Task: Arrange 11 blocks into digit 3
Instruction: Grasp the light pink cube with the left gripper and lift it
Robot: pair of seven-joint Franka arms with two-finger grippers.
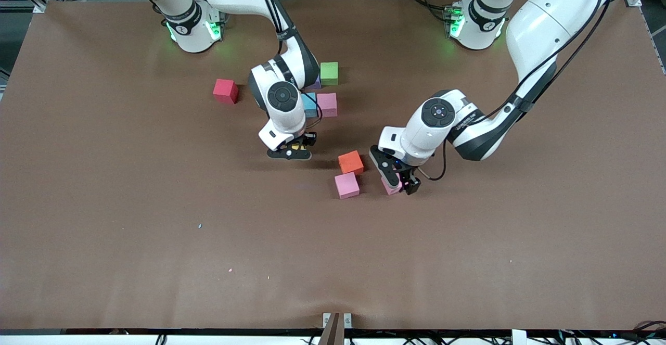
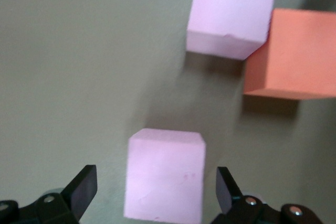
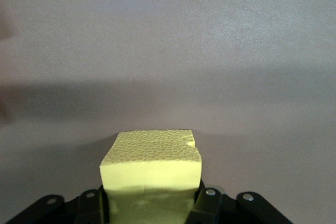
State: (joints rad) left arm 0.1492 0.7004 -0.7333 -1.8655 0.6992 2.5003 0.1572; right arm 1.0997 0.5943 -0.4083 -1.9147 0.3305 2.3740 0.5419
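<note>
Right wrist view: right claw (image 3: 152,203) clamps yellow block (image 3: 151,169) — set it square; left claw (image 2: 157,192) stands wide astride pink block (image 2: 165,174) — centre first

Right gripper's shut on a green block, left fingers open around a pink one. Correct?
Not quite. The block in the right gripper is a yellow block, not green, as the right wrist view shows. The rest holds: the left gripper has its fingers open around a pink block.

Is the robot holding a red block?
No, the right gripper is shut on a yellow block; the red block sits alone on the table.
</note>
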